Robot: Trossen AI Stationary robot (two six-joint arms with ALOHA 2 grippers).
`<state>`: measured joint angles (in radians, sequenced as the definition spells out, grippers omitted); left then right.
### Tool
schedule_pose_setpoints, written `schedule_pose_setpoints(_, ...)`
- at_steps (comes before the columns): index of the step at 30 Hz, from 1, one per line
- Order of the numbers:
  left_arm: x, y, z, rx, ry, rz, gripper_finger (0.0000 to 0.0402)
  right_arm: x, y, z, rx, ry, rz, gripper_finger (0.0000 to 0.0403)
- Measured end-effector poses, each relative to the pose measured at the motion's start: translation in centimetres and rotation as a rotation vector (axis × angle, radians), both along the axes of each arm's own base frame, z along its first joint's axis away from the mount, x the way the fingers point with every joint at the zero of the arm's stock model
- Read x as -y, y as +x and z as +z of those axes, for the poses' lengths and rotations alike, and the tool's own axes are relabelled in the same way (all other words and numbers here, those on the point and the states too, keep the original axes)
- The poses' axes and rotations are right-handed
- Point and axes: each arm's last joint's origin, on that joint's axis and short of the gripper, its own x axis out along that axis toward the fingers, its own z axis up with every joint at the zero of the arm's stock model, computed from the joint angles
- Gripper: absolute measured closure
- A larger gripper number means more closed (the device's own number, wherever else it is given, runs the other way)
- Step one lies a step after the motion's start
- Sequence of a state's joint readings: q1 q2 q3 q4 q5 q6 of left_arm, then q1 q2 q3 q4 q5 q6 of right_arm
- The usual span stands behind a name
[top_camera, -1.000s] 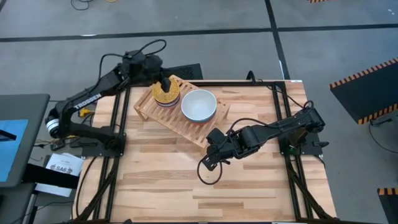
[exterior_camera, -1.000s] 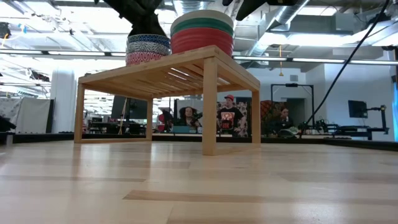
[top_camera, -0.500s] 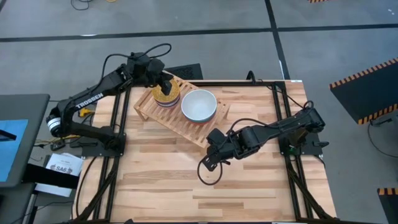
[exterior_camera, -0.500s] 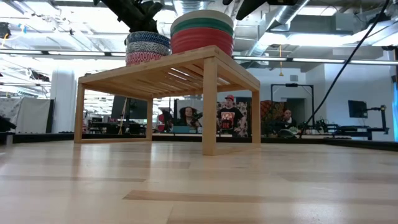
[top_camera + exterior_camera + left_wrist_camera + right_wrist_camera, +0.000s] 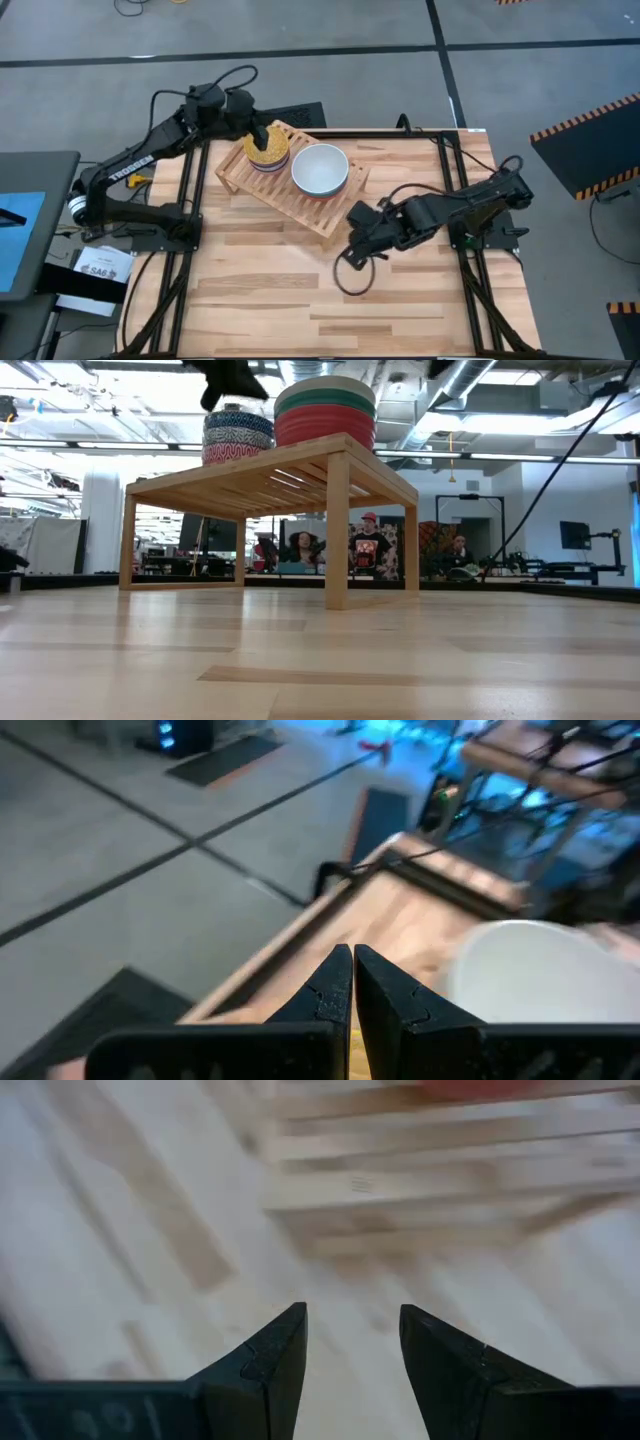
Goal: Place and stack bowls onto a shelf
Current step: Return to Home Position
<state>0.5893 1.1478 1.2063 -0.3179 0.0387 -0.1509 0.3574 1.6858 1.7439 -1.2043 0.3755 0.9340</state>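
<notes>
On the shelf (image 5: 300,195) stand two stacks of bowls. The left stack has the yellow patterned bowl (image 5: 267,150) on top; the low view shows the blue-white patterned bowl (image 5: 238,424) over the pink-red patterned bowl (image 5: 236,453). The right stack is the white bowl (image 5: 320,168) over the teal bowl (image 5: 325,400) and the red bowl (image 5: 325,426). My left gripper (image 5: 261,134) (image 5: 228,378) (image 5: 352,978) is shut and hovers clear above the left stack. My right gripper (image 5: 351,250) (image 5: 350,1335) is open, high over the tabletop in front of the shelf.
The shelf (image 5: 270,480) sits aslant near the table's far left corner on four legs (image 5: 337,530). A black cable loop (image 5: 352,278) hangs under the right arm. Bare planks (image 5: 300,310) fill the near half of the table. People sit in the room behind (image 5: 370,550).
My left gripper has risen only a little above the left stack, leaving the bowls in place. My right arm has slid a short way toward the table's right edge, its gripper staying high.
</notes>
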Motion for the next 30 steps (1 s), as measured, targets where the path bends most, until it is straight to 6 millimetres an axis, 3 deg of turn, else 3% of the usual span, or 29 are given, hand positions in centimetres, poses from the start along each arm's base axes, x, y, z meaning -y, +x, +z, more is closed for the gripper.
schedule_pose_setpoints(6, 5.8, -0.2, 0.4, 0.273, 0.017, -0.107, 0.0401, 0.3, -5.7, 0.7, -0.107, -0.120, -0.035, 0.0221)
schedule_pose_setpoints(11, 11.2, -1.1, -0.5, 0.475, 0.043, -0.241, 0.0401, 0.5, -10.7, -0.9, -0.085, -0.089, -0.056, 0.0238)
schedule_pose_setpoints(14, 13.4, -1.9, -0.8, 0.509, 0.072, -0.278, 0.0401, 0.8, -13.5, -2.2, -0.020, -0.048, -0.056, 0.0256)
schedule_pose_setpoints(19, 15.7, -2.5, -1.4, 0.493, 0.059, -0.282, 0.0401, 1.6, -16.1, -2.9, 0.235, -0.031, 0.030, 0.0317)
schedule_pose_setpoints(23, 17.0, -2.2, -2.5, 0.446, 0.077, -0.324, 0.0401, 2.6, -16.8, -2.1, 0.486, -0.020, 0.105, 0.0383)
schedule_pose_setpoints(26, 17.1, -2.5, -3.3, 0.454, 0.079, -0.359, 0.0401, 3.5, -17.3, -1.2, 0.610, -0.024, 0.120, 0.0382)
schedule_pose_setpoints(30, 16.7, -4.4, -4.3, 0.500, 0.102, -0.392, 0.0401, 4.6, -17.6, -0.6, 0.661, -0.079, 0.126, 0.0377)
